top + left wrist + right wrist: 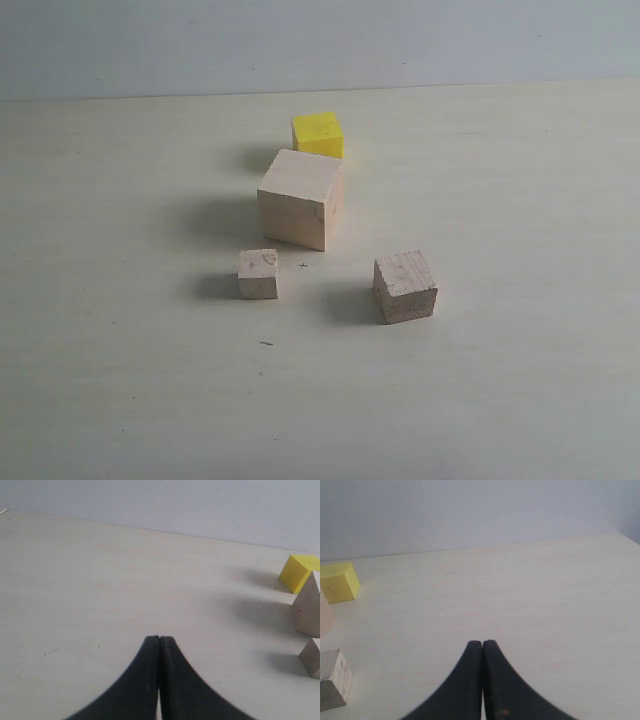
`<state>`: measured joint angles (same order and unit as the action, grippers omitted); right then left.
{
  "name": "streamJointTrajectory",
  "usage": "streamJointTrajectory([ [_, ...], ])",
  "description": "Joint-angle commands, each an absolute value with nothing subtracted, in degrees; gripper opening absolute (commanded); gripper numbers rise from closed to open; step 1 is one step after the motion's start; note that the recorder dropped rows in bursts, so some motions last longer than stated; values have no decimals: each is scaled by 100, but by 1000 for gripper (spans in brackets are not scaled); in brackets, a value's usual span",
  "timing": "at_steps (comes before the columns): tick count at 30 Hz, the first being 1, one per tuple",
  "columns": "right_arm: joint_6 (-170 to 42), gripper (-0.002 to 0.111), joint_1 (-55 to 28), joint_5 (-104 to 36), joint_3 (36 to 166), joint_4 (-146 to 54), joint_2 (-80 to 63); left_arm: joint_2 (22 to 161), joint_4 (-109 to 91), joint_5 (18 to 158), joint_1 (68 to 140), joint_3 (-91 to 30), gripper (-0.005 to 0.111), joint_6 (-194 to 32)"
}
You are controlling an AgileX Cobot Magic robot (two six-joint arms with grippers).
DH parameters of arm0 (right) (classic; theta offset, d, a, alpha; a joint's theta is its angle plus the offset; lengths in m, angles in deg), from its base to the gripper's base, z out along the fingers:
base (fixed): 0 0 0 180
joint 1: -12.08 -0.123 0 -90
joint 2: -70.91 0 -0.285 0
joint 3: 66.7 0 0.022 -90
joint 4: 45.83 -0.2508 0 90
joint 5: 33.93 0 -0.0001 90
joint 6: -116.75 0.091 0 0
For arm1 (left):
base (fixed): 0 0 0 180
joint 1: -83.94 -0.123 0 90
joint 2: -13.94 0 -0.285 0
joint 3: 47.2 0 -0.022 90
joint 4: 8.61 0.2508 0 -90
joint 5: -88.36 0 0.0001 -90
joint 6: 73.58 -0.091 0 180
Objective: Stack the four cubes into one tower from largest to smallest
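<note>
All of the cubes stand apart on the pale table. The large pale wooden cube is in the middle, with the bright yellow cube just behind it. The smallest pale cube sits in front to the left, the brownish cube in front to the right. Neither gripper shows in the exterior view. My left gripper is shut and empty over bare table, with the yellow cube and large cube off to one side. My right gripper is shut and empty too, away from the yellow cube and brownish cube.
A plain grey wall runs along the table's far edge. A few small dark specks mark the tabletop near the front.
</note>
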<state>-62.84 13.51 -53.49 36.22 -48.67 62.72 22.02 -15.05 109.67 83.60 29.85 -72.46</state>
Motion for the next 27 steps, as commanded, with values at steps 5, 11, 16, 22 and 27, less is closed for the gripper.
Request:
streamJointTrajectory([
  [5,-6325,0,1342,-5313,3608,-4877,6312,2173,-1523,10952,8390,3001,1,-7204],
  [11,-6325,0,1342,-5313,3608,-4865,6312,2173,-1523,10952,8390,3001,1,-7204],
  [16,-6325,0,1342,-5313,3608,-4865,6312,2173,-1523,10952,8390,3001,1,-7204],
  [22,-6325,0,1342,-5313,3608,-4876,6312,2173,-1508,10938,8394,3001,1,-7225],
  [27,-6325,0,1342,-5313,3608,-4876,6312,2173,-1465,9841,8394,3001,1,-7836],
])
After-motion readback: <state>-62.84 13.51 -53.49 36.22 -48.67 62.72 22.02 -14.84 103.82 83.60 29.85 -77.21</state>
